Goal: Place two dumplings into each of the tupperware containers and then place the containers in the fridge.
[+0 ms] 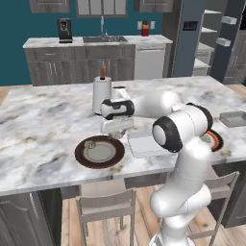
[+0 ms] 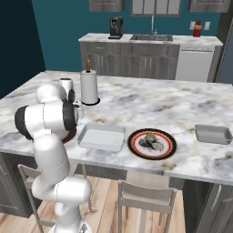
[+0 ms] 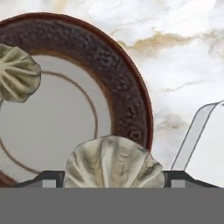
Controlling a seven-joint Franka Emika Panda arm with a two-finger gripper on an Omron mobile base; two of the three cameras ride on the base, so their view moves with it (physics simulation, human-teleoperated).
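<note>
My gripper [image 3: 113,181] is shut on a pale crimped dumpling [image 3: 113,162]; a dark fingertip presses on each of its sides, over the near rim of a dark brown plate [image 3: 131,94]. A second dumpling [image 3: 17,72] lies on that plate's far side. In the left base view the gripper [image 1: 116,130] hangs low over the plate [image 1: 99,153], just left of a tupperware container [image 1: 143,145]. Another tupperware container [image 1: 234,118] sits at the counter's right end. The slate fridge [image 1: 188,41] stands open at the back right, showing its white shelves.
A red-rimmed plate [image 2: 151,144] holding dumplings [image 2: 151,139] lies between the two containers [image 2: 102,137] [image 2: 213,134]. A paper towel roll [image 1: 102,92] stands just behind the gripper. Stools [image 1: 106,207] line the island's near edge.
</note>
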